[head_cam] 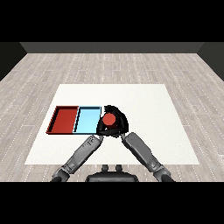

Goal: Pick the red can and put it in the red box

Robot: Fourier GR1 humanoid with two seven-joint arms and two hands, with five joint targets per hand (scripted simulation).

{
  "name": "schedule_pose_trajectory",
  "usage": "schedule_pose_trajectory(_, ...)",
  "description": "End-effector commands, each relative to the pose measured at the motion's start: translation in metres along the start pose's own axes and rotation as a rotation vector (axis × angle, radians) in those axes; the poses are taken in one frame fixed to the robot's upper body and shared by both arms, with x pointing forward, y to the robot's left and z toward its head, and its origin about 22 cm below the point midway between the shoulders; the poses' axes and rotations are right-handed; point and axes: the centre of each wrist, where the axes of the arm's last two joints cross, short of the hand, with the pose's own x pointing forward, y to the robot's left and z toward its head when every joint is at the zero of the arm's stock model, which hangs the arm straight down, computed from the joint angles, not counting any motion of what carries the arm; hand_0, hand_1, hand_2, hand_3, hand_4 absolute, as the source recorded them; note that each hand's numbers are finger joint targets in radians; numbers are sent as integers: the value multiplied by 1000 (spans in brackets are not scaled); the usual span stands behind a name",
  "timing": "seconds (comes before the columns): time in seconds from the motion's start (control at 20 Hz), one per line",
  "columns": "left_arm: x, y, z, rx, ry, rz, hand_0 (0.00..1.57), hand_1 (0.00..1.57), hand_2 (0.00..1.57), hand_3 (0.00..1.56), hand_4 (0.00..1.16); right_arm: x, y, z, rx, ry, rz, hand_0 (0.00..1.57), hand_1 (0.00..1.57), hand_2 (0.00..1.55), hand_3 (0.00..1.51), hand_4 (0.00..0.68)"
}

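The red can [108, 119] stands upright just right of the light blue tray [86, 120], over the white table. My right hand [122, 120] is curled round the can from the right and from behind, shut on it. I cannot tell whether the can rests on the table or is lifted. My left hand [100, 128] sits close to the can's lower left side with relaxed fingers and holds nothing. The red tray [64, 119] lies left of the blue one, with nothing in it.
The two trays lie side by side at the table's left middle. Both grey forearms meet in a V below the can. The white table [148, 109] extends to the right and behind the hands.
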Motion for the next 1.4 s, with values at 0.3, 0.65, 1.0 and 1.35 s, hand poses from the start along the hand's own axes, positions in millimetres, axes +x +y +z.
schedule_pose_trajectory(0.3,20,-5,8,-13,-20,1,1571,1571,1571,1482,1152,17,-13,-7,8,-15,68,0,0,0,0,0)
schedule_pose_trajectory(0.65,-10,9,2,11,24,13,1571,1571,1571,1490,1139,63,-53,-11,-92,-151,107,0,0,0,0,0)
schedule_pose_trajectory(1.0,-19,31,5,51,8,-25,1571,1571,1558,1465,1124,105,-70,-6,-154,-230,124,0,0,0,0,0)
schedule_pose_trajectory(1.35,-1,61,-4,130,-55,-115,1571,1571,1571,1460,1121,96,-132,25,-286,-162,125,0,0,0,0,0)
